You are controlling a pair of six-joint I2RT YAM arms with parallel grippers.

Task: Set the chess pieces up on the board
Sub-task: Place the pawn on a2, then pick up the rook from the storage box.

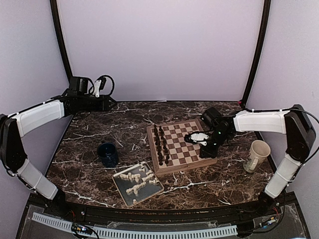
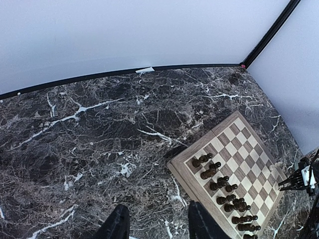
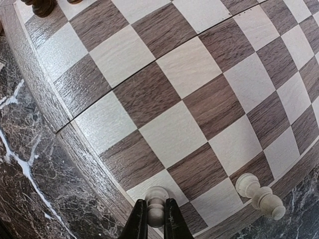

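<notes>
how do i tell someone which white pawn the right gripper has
Find the wooden chessboard on the marble table. At its edge opposite the dark pieces are two cream pawns. Yours is the one pinched in the right gripper; its neighbour stands free.

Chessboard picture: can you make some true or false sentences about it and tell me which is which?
The right claw is pinching a cream piece. True.
The dark pieces lie in the tray. False: the dark pieces stand on the board; cream pieces lie in the tray.
The left claw holds a piece. False: the left claw is open and empty.
A blue mug sits left of the board. True.
</notes>
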